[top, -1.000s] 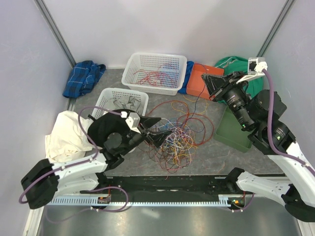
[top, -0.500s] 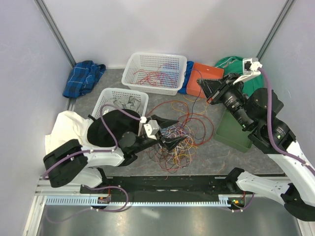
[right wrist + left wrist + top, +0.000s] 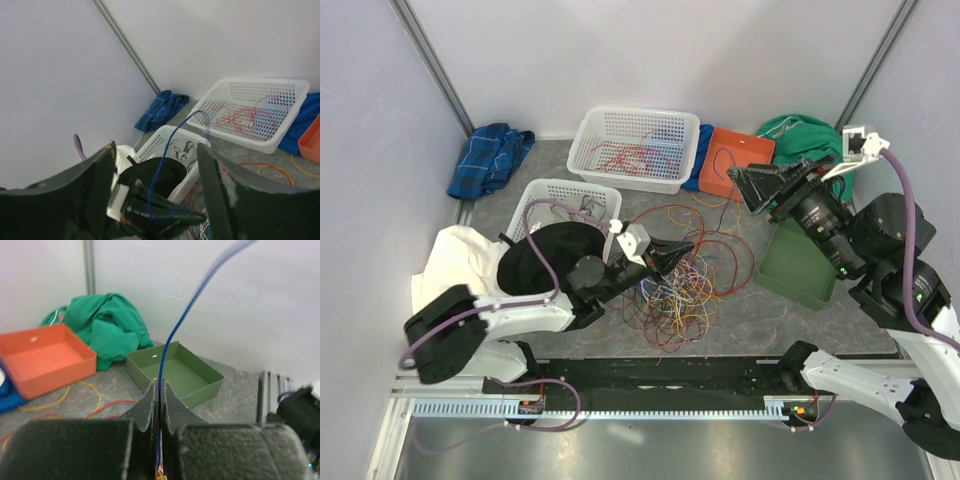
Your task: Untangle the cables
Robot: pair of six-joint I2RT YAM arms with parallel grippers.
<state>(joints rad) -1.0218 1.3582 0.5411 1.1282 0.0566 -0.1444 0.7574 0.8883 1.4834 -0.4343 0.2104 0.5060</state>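
Note:
A loose tangle of thin coloured cables [image 3: 675, 290] lies on the grey mat in the middle. My left gripper [image 3: 686, 245] hovers over the tangle's upper part, shut on a single blue cable [image 3: 165, 345] that rises from between its fingertips [image 3: 159, 386] and curves up to the right. The right wrist view shows that blue cable [image 3: 165, 155] standing up from the left gripper with its upper end free. My right gripper [image 3: 744, 186] is open near the orange tray, fingers [image 3: 106, 170] wide apart, with nothing held between them.
At the back stands a white basket [image 3: 604, 125] holding red cables. A smaller white basket [image 3: 542, 192] holds grey cloth. An orange tray [image 3: 738, 152] and green tray [image 3: 790, 268] sit at the right, a green cloth [image 3: 798, 132] behind. Blue plaid cloth [image 3: 488, 156] and white cloth [image 3: 450, 268] lie left.
My left gripper moved right over the tangle and shut on the blue cable. The right gripper opened, let go of that cable and stayed near the orange tray.

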